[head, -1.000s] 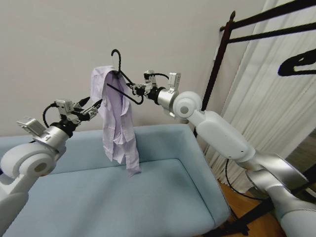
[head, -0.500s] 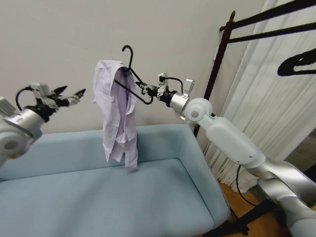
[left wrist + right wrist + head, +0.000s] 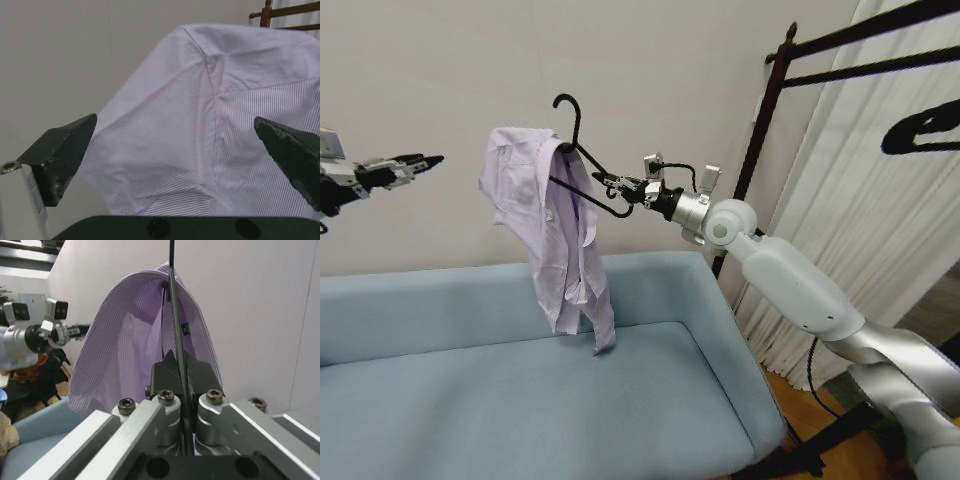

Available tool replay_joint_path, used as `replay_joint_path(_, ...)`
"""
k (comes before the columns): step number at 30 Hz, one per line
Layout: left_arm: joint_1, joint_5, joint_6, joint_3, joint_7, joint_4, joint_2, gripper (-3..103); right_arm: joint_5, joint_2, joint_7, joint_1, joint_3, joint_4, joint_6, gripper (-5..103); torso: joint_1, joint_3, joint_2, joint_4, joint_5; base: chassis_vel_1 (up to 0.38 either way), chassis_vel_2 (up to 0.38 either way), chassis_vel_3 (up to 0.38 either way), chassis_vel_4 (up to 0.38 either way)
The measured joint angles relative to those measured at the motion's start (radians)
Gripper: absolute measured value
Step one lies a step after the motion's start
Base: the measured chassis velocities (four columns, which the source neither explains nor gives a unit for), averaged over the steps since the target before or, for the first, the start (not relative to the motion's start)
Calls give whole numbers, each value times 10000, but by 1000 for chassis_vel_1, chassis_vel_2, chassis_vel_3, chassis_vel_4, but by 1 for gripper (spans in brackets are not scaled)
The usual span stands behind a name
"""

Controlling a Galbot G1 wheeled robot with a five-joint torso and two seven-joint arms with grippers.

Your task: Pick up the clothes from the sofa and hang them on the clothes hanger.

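Clamps black hanger (image 3: 577, 125) w/ right gripper (image 3: 612, 188), high over the sofa (image 3: 470, 420). Carries lilac striped shirt (image 3: 560, 260) draped on it, hanging free. Holds left gripper (image 3: 420, 161) off to the side, fingers apart, empty. Leaves, prob., fitting hanger's other arm into shirt: approx. two-thirds done.

A: What does your left wrist camera show?

B: I see my left gripper (image 3: 175, 118), its two dark fingers (image 3: 60, 157) spread wide. Beyond them a pale lilac striped shirt (image 3: 225, 150) hangs against a plain wall (image 3: 60, 60). A wooden rack (image 3: 280, 10) peeks past its shoulder.
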Motion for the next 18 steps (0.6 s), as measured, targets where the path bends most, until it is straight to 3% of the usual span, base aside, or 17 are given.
replay_joint_path(1, 0, 0, 0, 0, 0, 0, 0, 100, 0, 0, 0, 0, 0, 0, 0, 2, 0, 0, 0, 0, 0, 0, 0, 0, 0)
replay_joint_path(4, 506, 1087, -393, -432, -1580, -1394, -1096, 100, 1, -4, 137, 46, -69, -36, -38, 2, 2, 1, 0, -12, 8, 0, 0, 0, 0)
replay_joint_path(5, 504, 1725, -593, -508, -1951, -1729, -1610, 100, -4, -6, 166, 82, -113, -52, -62, 2, 1, 1, 0, -14, 6, 0, 0, 0, 0)
replay_joint_path(6, 504, 1725, -593, -508, -1951, -1729, -1610, 100, -4, -6, 166, 82, -113, -52, -62, 2, 1, 1, 0, -14, 6, 0, 0, 0, 0)
replay_joint_path(8, 233, 2422, -670, -433, -2705, -2205, -2445, 100, -14, 16, 198, 105, -141, -65, -101, 2, 1, 1, 0, -8, 4, 0, 0, 0, 0)
replay_joint_path(10, -322, 2490, -653, 36, -3485, -2360, -3100, 100, -48, 70, 243, 105, -175, -89, -113, 2, 0, 1, 0, -4, 4, 0, 0, 0, 0)
replay_joint_path(16, -1854, 2822, -771, 1369, -3290, -1592, -3615, 100, -130, 71, 282, 19, -184, -99, -132, 2, 2, 2, -1, -7, 4, 0, 0, 0, 0)
replay_joint_path(18, -3022, 2862, -900, 2198, -2995, -866, -3757, 100, -153, 30, 295, -8, -185, -102, -155, 2, 2, 1, 0, -6, 7, 0, 0, 0, 0)
